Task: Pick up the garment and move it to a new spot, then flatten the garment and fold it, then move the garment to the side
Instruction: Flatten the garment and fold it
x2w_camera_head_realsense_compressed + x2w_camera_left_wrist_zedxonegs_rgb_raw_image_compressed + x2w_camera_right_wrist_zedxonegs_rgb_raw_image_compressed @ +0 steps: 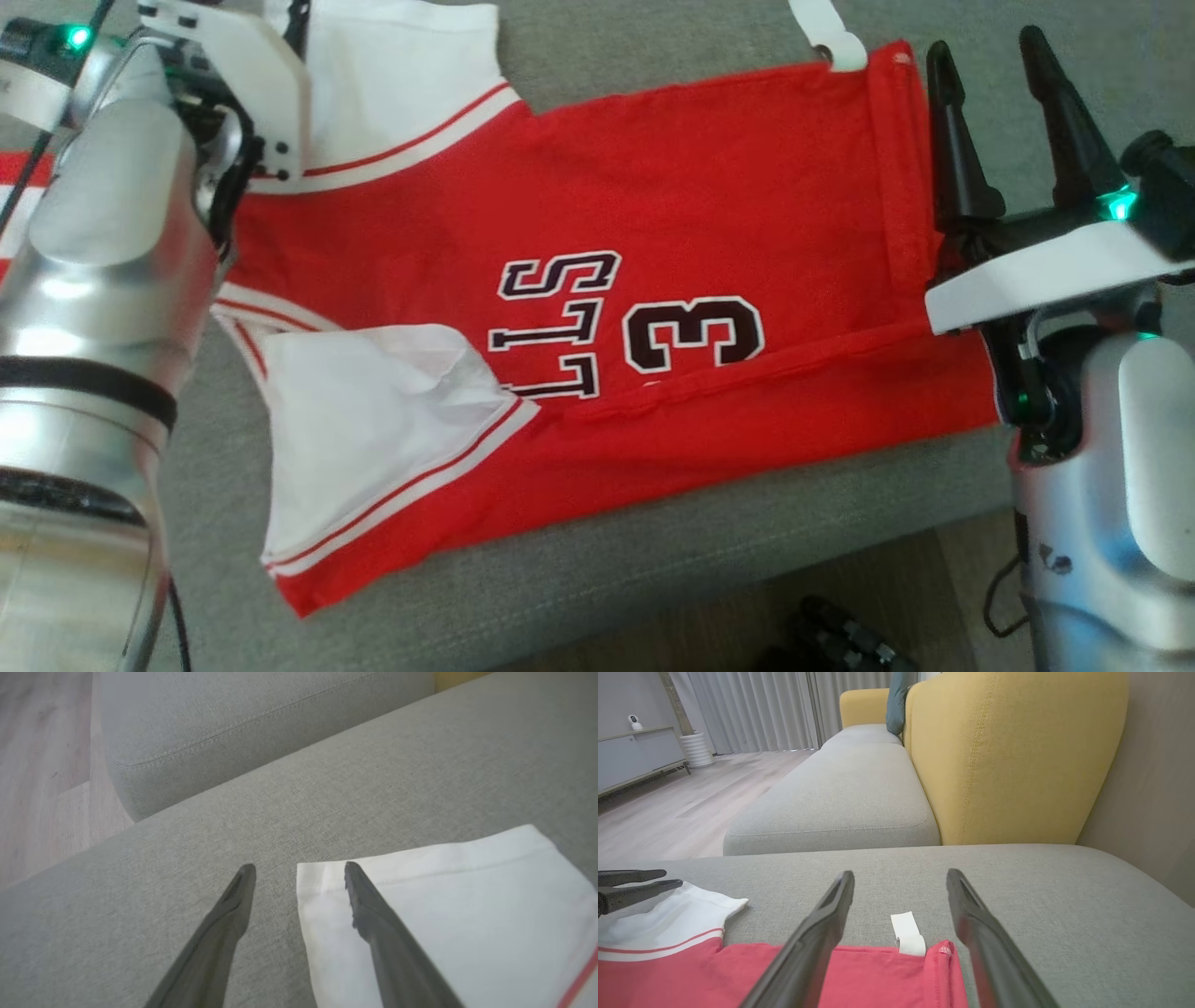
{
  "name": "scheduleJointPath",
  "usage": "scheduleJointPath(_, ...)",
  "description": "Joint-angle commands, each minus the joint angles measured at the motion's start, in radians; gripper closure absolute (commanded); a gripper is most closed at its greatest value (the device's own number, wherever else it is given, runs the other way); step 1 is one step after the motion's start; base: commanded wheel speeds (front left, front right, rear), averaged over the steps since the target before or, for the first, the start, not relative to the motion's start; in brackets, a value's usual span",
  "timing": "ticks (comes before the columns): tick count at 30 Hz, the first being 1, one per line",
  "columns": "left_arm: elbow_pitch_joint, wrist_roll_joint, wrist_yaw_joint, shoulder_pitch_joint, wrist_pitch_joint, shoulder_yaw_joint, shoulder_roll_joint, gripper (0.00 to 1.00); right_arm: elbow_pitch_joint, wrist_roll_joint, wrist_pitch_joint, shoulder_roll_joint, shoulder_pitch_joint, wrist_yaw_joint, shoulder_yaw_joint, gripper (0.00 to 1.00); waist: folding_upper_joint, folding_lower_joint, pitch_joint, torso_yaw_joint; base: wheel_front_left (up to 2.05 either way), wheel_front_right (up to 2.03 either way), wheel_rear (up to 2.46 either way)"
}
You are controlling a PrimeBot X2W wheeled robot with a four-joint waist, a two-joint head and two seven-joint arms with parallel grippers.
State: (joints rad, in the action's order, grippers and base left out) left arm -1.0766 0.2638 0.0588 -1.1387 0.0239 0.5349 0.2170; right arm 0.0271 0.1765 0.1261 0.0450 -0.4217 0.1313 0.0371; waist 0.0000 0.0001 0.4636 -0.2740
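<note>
garment fold, judged partway in. right gripper released, fingers spread, grasping nothing, poised at the red hem end beside the white tag. left gripper likewise released and empty, one finger over the corner of the white sleeve, the other over bare grey sofa cushion. outward from there: garment flat on the cushion, long axis running straight from one gripper to the other, near long edge seemingly folded over. each end nearest its own arm; probably calls for pinching both ends together.
</note>
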Motion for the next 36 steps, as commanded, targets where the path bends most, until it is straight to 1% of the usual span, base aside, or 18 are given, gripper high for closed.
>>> scheduleJointPath(1, 0.002, -0.008, 0.002, -0.049, -0.006, -0.016, 0.039, 0.0, 0.046, 0.008, -0.003, 0.005, -0.018, -0.001, 0.023, 0.0, 0.0, -0.0001, 0.011, -0.018, 0.0, 0.0, 0.0)
scheduleJointPath(8, -0.101, -0.013, 0.017, -0.095, -0.027, 0.001, 0.053, 0.0, 0.074, 0.008, 0.001, 0.005, -0.007, -0.001, 0.027, 0.0, 0.0, -0.0001, 0.023, -0.038, 0.0, 0.0, 0.0)
scheduleJointPath(11, -0.122, -0.009, 0.024, -0.103, -0.028, 0.004, 0.051, 0.0, 0.078, 0.009, 0.001, 0.005, -0.005, -0.001, 0.028, 0.0, 0.0, -0.0001, 0.026, -0.042, 0.0, 0.0, 0.0)
scheduleJointPath(14, -0.146, -0.001, 0.043, -0.105, -0.016, 0.014, 0.04, 0.0, 0.079, 0.01, 0.0, 0.005, -0.001, -0.001, 0.027, 0.0, 0.0, -0.0001, 0.027, -0.043, 0.0, 0.0, 0.0)
scheduleJointPath(15, -0.152, 0.004, 0.05, -0.103, -0.01, 0.018, 0.034, 0.3, 0.076, 0.009, 0.001, 0.005, 0.0, -0.001, 0.025, 0.0, 0.0, -0.0001, 0.026, -0.043, 0.0, 0.0, 0.0)
scheduleJointPath(16, -0.156, 0.008, 0.056, -0.101, -0.006, 0.022, 0.027, 0.71, 0.073, 0.007, 0.002, 0.005, 0.0, -0.001, 0.022, 0.0, 0.0, -0.0001, 0.025, -0.041, 0.0, 0.0, 0.0)
scheduleJointPath(17, -0.159, 0.014, 0.061, -0.1, -0.001, 0.026, 0.02, 1.0, 0.07, 0.005, 0.003, 0.005, -0.001, -0.001, 0.018, 0.0, 0.0, -0.0001, 0.024, -0.039, 0.0, 0.0, 0.0)
scheduleJointPath(19, -0.159, 0.03, 0.067, -0.1, -0.007, 0.028, 0.007, 1.0, 0.063, -0.001, 0.006, 0.005, -0.006, -0.001, 0.008, 0.0, 0.0, -0.0001, 0.021, -0.03, 0.0, 0.0, 0.0)
scheduleJointPath(24, -0.151, 0.062, 0.07, -0.105, -0.071, 0.024, -0.011, 1.0, 0.042, -0.017, 0.009, 0.005, -0.031, -0.001, -0.021, 0.0, 0.0, -0.0001, -0.001, 0.008, 0.0, 0.0, 0.0)
scheduleJointPath(31, -0.117, 0.094, 0.071, -0.108, -0.208, 0.014, -0.051, 1.0, -0.013, -0.05, 0.036, 0.005, -0.073, -0.001, -0.075, 0.0, 0.0, -0.0001, -0.046, 0.094, 0.0, 0.0, 0.0)
scheduleJointPath(36, -0.067, 0.103, 0.071, -0.076, -0.264, 0.022, -0.092, 1.0, -0.086, -0.079, 0.058, 0.018, -0.095, -0.001, -0.11, 0.0, 0.0, -0.0001, -0.085, 0.16, 0.0, 0.0, 0.0)
